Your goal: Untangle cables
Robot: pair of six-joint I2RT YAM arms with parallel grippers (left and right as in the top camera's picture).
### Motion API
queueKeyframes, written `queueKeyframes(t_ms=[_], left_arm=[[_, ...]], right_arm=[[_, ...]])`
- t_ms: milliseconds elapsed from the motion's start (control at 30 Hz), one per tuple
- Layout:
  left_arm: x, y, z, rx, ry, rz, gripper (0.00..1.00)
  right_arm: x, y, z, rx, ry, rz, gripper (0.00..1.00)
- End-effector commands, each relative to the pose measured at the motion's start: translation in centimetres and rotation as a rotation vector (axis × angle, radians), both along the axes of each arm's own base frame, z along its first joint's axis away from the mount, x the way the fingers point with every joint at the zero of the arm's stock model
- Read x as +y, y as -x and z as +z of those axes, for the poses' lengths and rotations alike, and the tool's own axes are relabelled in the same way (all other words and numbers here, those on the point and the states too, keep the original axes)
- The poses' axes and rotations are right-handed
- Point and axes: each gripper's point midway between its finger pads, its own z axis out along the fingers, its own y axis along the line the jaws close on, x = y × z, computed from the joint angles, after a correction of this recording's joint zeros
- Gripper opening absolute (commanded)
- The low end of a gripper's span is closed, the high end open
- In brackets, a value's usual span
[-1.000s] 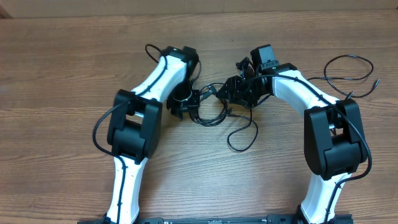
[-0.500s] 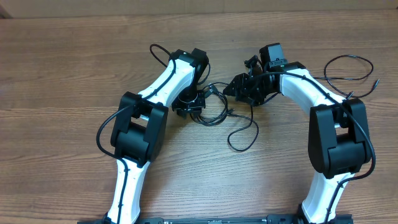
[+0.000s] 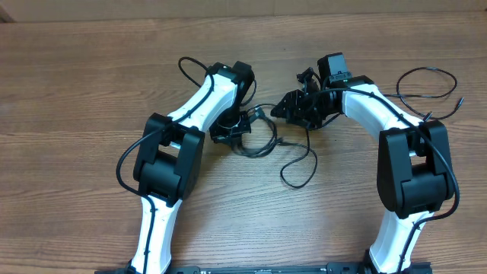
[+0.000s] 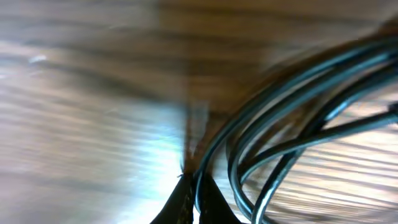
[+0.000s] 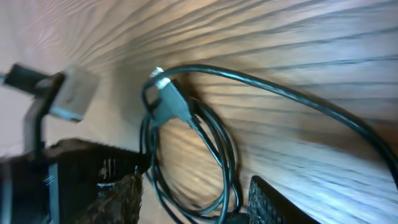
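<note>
The cables (image 3: 262, 149) are thin black cords lying looped on the wooden table between my two arms, with one tail curling toward the front (image 3: 298, 175). My left gripper (image 3: 242, 123) is at the loops' left side. In the left wrist view it (image 4: 196, 190) is shut on one strand, and more cables (image 4: 280, 130) arc past on the right. My right gripper (image 3: 283, 109) is at the loops' upper right. In the right wrist view it (image 5: 199, 205) is open, with cable loops (image 5: 217, 155) lying between its fingers (image 5: 273, 202) and a small plug (image 5: 169, 102) just beyond.
Another thin black cord (image 3: 426, 72) lies in a loose loop at the far right, beside the right arm (image 3: 411, 164). The left arm (image 3: 167, 160) stands over the table's left middle. Bare wood surrounds the tangle.
The left gripper has shut on a cable strand. The right gripper has shifted slightly toward the far side of the table.
</note>
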Motion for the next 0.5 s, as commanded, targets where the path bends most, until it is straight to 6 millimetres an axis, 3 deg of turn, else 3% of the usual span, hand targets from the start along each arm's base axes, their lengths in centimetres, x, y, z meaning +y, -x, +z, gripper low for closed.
queueKeyframes(t_ms=[0,100,300,467], left_arm=[[1.9,-3.0,5.1,-0.186,-0.083,0.004,0.04],[1.4,-4.1,9.9,-0.311,-0.021,-0.028,0.04],[0.7,-4.4,17.2,-0.498,0.088,-0.185,0.04],[0.9,-4.0,20.2,-0.579,0.085,-0.309,0.04]], right_arm=[[1.4,0.5,3.1,-0.081,-0.120,0.093,0.54],[1.6,0.6,3.5,-0.085,-0.144,0.104,0.54],[2.3,0.7,4.4,-0.090,-0.206,0.124,0.51],[4.2,1.1,8.1,-0.150,-0.430,0.214,0.51]])
